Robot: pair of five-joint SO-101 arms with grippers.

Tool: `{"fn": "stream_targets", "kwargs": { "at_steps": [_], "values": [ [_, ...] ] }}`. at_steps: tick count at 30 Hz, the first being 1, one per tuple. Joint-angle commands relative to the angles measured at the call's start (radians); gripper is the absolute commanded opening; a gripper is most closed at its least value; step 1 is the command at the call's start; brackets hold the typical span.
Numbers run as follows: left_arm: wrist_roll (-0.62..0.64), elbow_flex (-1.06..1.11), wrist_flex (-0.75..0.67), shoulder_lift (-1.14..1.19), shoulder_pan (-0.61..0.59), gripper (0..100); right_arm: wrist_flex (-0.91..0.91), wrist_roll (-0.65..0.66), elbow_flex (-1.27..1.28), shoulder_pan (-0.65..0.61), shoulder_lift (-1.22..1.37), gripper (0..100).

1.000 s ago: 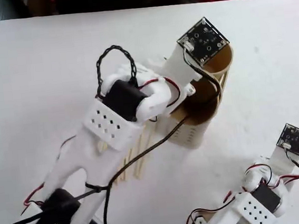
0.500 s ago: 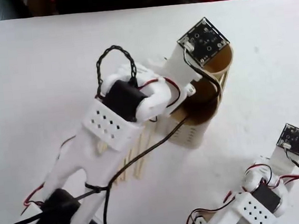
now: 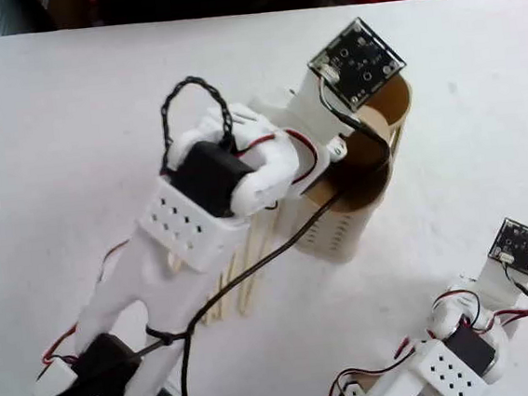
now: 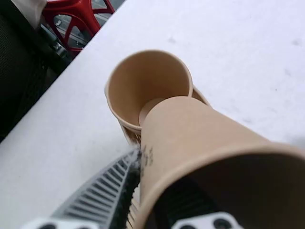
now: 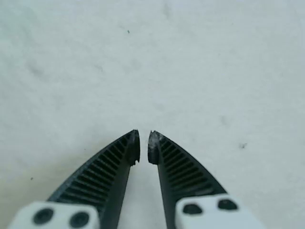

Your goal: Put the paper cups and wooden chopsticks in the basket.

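Left gripper: one ribbed finger lies against the outside of a paper cup and the other sits inside its mouth, so the wall is pinched between them. The held cup is tilted, its base pointing at the open mouth of a second paper cup that stands upright in the basket; whether the two touch cannot be told. Compared with a second ago, the left arm's wrist camera sits slightly farther up the table and is turned a little, and the held cup has shifted with it. The wooden chopsticks lie on the white table just beside the basket, partly under the left arm, in the same place as before. Right gripper: fingertips all but meeting, nothing between them, over bare table near the front edge; its position is unchanged
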Motion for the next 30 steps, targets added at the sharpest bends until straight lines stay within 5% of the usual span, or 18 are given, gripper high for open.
{"fn": "stream_targets", "kwargs": {
  "at_steps": [1, 4, 12, 30],
  "values": [
    [0.014, -0.245, 0.109, -0.021, 0.008, 2, -0.013, -0.008, 0.006, 0.013, 0.002, 4.5],
    [0.014, -0.330, 0.123, -0.012, 0.004, 2, -0.013, -0.008, 0.006, 0.013, 0.002, 4.5],
    [0.014, -0.279, -0.201, 0.197, 0.008, 3, -0.013, -0.008, 0.006, 0.013, 0.002, 4.5],
    [0.014, -0.278, -0.209, 0.334, -0.028, 4, -0.013, -0.008, 0.006, 0.015, 0.002, 4.5]
  ]
}}
